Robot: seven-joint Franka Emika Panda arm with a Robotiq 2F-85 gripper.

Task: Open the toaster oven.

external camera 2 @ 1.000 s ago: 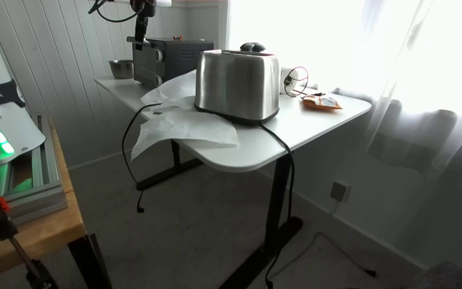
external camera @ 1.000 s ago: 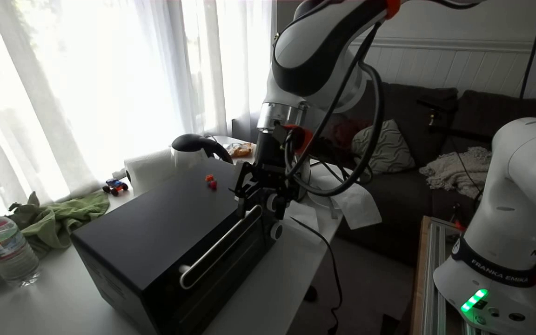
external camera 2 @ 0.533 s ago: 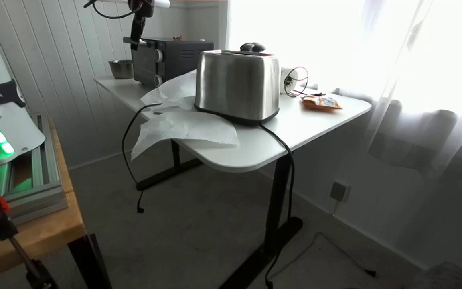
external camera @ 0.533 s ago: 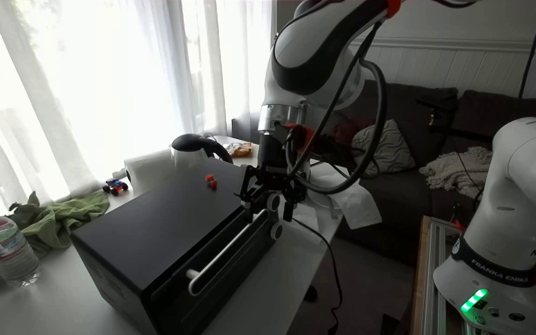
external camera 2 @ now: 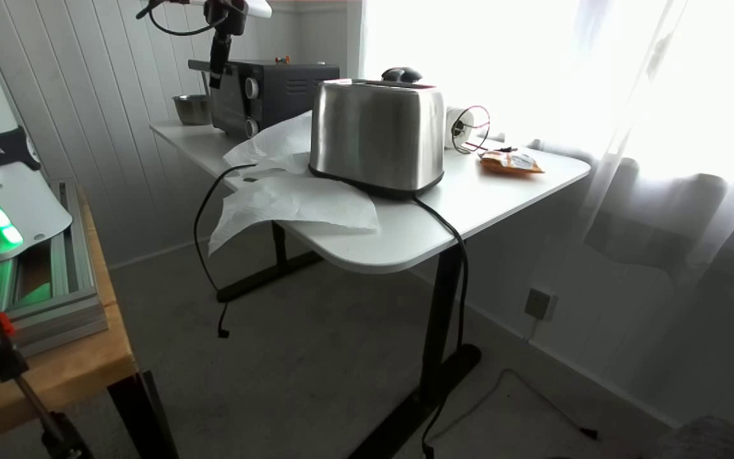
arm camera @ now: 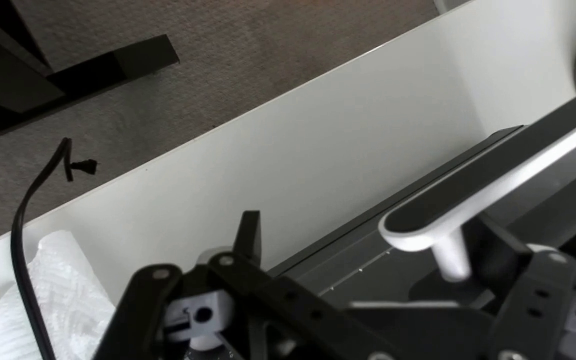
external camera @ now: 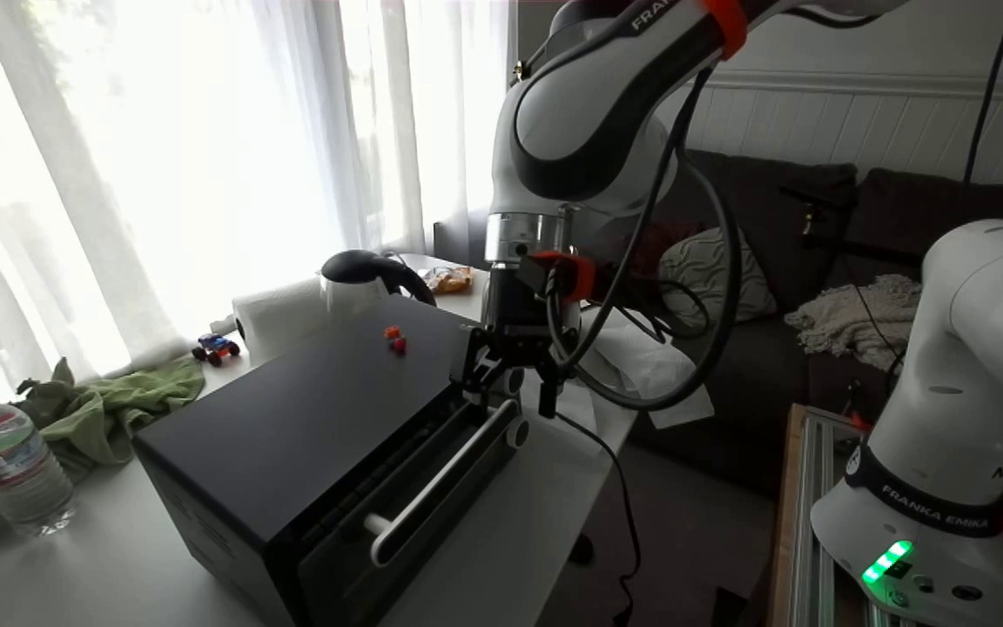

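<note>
The toaster oven (external camera: 310, 418) is a large black box on the white table, and it also shows in an exterior view (external camera 2: 300, 86). Its glass door (arm camera: 368, 270) is tilted forward part way, with a dark gap along the top. The silver bar handle (external camera: 445, 483) stands out from the door; the wrist view shows its rounded end (arm camera: 473, 200). My gripper (external camera: 512, 405) is at the knob-side end of the handle, fingers apart. One finger is on the oven side of the bar, the other outside it. Whether the inner finger touches the bar is hard to tell.
A silver slot toaster (external camera 2: 376, 137) and paper towels (external camera 2: 297, 204) are on the table beyond the knob side. Small red and orange pieces (external camera: 395, 341) lie on the oven top. A metal bowl (external camera 2: 193, 109), water bottle (external camera: 10, 466) and black cord (arm camera: 23, 250) are nearby.
The oven door has swung from nearly shut to part way open. The handle has moved outward and down, away from the box, and my gripper has moved outward and slightly down with it.
</note>
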